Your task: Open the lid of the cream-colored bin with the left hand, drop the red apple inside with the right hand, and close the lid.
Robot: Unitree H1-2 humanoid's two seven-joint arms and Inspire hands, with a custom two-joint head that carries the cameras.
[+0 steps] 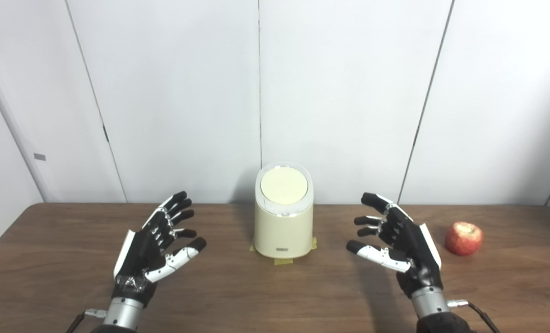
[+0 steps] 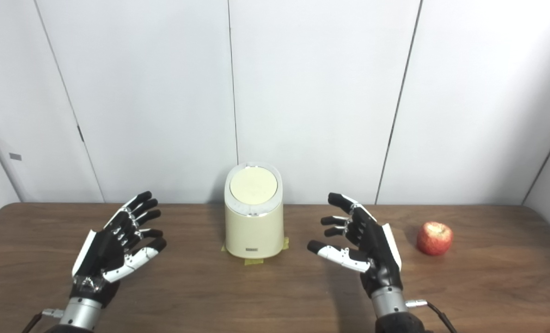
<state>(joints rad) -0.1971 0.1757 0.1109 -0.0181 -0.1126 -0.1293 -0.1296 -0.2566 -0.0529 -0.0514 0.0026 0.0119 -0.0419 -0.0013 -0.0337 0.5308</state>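
Observation:
A cream-colored bin stands upright at the back middle of the wooden table, its round lid lying flat and closed on top. A red apple rests on the table at the right. My left hand hovers left of the bin, open, fingers spread, holding nothing. On the other side my right hand is open too, between the bin and the apple, touching neither.
The brown wooden table runs up to a white panelled wall. Yellow tape tabs stick out under the bin's base. A cable leaves my right wrist.

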